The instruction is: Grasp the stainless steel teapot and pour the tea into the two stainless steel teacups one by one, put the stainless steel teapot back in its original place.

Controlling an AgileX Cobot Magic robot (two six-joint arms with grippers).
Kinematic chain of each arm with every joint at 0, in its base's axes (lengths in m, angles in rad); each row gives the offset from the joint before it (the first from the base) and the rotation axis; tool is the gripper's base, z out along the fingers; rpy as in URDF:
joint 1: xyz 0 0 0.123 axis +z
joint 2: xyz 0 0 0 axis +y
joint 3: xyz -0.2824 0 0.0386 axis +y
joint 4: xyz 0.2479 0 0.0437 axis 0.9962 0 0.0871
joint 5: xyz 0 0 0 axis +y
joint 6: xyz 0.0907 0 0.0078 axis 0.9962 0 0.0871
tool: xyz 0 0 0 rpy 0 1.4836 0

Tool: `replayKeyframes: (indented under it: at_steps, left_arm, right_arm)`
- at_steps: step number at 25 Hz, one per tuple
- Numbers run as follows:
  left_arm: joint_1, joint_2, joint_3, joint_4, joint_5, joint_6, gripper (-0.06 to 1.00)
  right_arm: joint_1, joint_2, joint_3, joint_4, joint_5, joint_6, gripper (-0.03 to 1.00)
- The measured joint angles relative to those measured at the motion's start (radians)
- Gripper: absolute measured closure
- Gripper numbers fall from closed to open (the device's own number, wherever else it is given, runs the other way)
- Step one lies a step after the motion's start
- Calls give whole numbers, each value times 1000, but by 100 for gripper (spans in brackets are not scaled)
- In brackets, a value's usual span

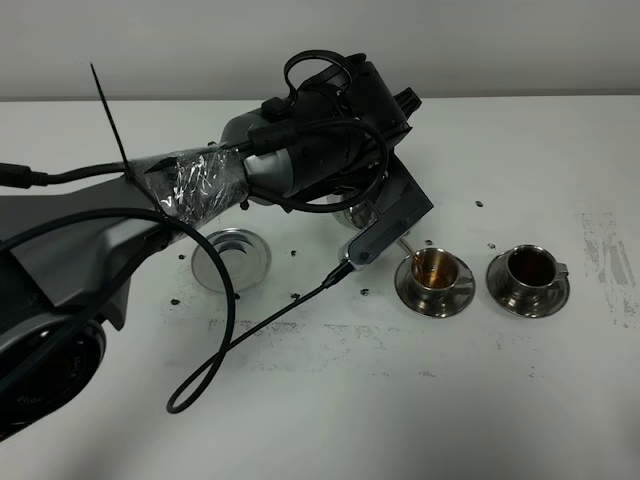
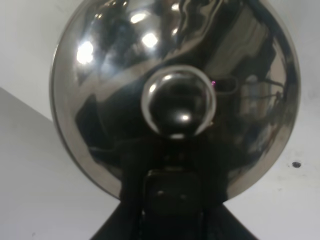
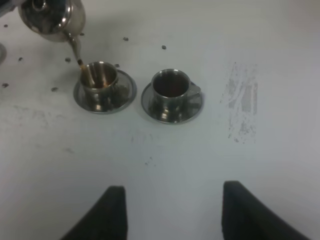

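The left jaws, hidden but judged shut on the stainless steel teapot (image 3: 50,17), held it tilted near the exterior frame's centre, spout tip just above the teacup (image 1: 434,270) nearer that centre, while the right jaws stood wide open and empty.

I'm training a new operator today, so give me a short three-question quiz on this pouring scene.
1. True or false: the teapot is standing on its coaster.
2. The spout is over which cup? A) the teacup nearer the coaster. B) the teacup farther from the coaster.
3. Fill in: the right gripper is ____ (open or shut).
Key: 1 false; 2 A; 3 open.
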Motion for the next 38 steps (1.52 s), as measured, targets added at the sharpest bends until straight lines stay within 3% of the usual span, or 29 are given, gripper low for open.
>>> replayKeyframes:
  at_steps: [10, 38]
  left_arm:
    - [-25, 0, 0, 80, -14, -4, 75]
    - [-59, 0, 0, 164, -50, -4, 75]
  right_arm:
    - [0, 0, 0, 0, 0, 0, 54]
    - [0, 0, 0, 0, 0, 0, 54]
